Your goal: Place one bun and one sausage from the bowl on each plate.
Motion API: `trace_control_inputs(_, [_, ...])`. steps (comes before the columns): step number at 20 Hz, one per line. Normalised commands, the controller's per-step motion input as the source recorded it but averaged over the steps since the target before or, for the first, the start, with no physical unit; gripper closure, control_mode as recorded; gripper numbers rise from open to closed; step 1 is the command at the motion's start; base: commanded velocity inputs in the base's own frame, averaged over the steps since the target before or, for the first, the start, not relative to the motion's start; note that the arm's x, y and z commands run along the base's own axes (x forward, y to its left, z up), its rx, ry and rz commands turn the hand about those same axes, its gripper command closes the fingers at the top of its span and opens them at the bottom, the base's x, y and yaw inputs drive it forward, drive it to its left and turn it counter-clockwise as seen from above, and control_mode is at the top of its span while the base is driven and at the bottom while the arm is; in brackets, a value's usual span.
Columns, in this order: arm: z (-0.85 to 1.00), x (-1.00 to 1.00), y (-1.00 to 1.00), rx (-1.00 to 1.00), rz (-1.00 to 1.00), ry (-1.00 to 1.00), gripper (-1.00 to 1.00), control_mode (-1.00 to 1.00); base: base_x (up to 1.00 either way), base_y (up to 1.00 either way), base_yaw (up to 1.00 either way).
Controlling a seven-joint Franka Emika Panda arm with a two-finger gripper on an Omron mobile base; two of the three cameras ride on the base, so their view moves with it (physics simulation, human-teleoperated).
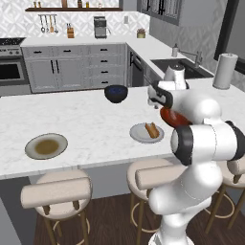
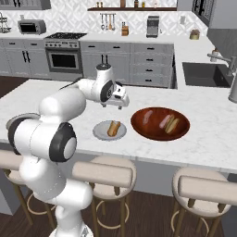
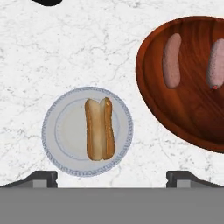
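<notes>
So, one bun (image 3: 100, 128) already lying on the light grey plate (image 3: 57, 131), with the tool (image 3: 112, 178) hovering above it, spread wide and holding nothing. Probably next: swing over to the wooden bowl (image 3: 192, 118) just beside, drop onto a sausage (image 3: 172, 60), pinch it lengthwise. Brownish plate (image 1: 46, 146) well apart on the tabletop (image 1: 86, 119), not yet served.

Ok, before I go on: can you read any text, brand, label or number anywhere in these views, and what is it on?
None: no readable text in any view.
The light grey plate with the bun has only a blue rim pattern.
The wooden bowl is unmarked.
Oven and coffee machine: too small to show any marking.
</notes>
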Motion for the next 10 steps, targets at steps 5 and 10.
trace_control_inputs(5, [-0.05, 0.23, -0.63, 0.00, 0.00, 0.00, -1.00, -1.00, 0.00, 0.00, 0.00])
trace_control_inputs(10, [-0.09, 0.40, -0.58, 0.00, 0.00, 0.00, -1.00, -1.00, 0.00, 0.00, 0.00])
